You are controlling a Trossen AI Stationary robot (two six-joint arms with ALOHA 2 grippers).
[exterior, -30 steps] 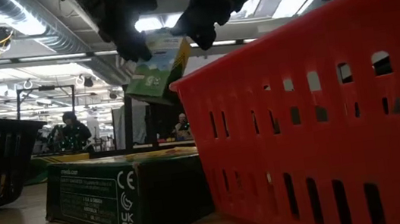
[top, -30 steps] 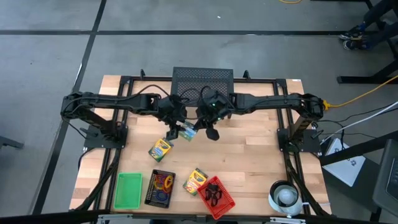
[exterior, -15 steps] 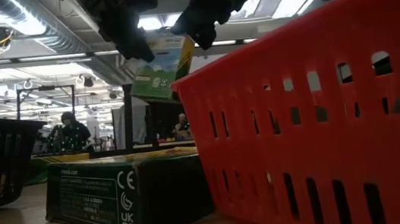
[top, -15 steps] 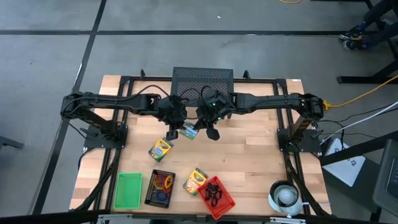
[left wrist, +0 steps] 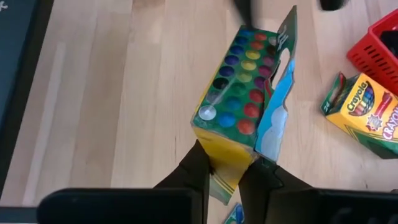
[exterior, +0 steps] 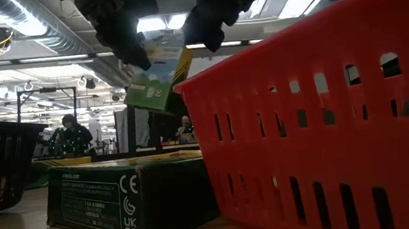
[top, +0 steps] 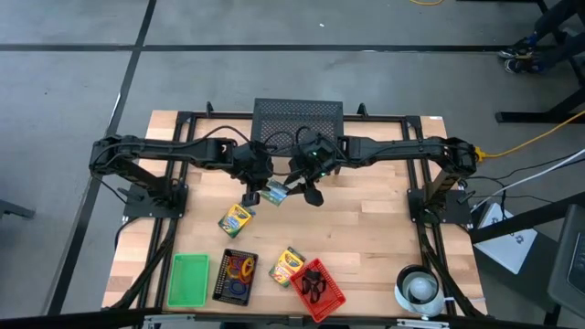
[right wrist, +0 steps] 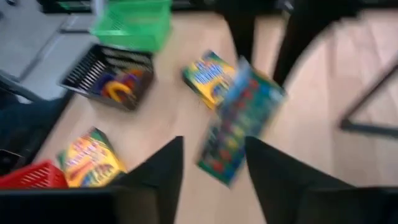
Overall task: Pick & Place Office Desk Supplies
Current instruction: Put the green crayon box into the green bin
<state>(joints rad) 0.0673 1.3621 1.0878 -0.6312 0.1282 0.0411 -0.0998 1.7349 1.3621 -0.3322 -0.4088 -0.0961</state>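
My left gripper (top: 249, 194) is shut on an opened yellow-and-green crayon box (top: 274, 193), held above the table's middle. In the left wrist view the box (left wrist: 239, 106) shows rows of crayon tips and a loose flap (left wrist: 280, 93). My right gripper (top: 309, 192) is open just right of the box, apart from it; its wrist view shows its fingers spread wide (right wrist: 214, 149) with the box (right wrist: 239, 121) beyond. Two more crayon boxes (top: 236, 220) (top: 287, 267) lie flat on the table. My left gripper pinches the box's yellow end (left wrist: 229, 157) between its two fingers, at the end nearest the wrist. The fingers (exterior: 130, 49) come from above, slanting down. The box hangs tilted below them, lifted clear of the table, its green end (exterior: 148, 98) lowest.
A green tray (top: 189, 279), a black tray with coloured rings (top: 235, 277) and a red basket with black clips (top: 318, 289) stand along the near edge. A black mesh stand (top: 298, 117) is at the far edge, and a white roll (top: 419, 288) at the near right.
The crayon box has tipped in my left gripper's hold. Its free end has swung down and away from my right gripper, which now stands apart from it.
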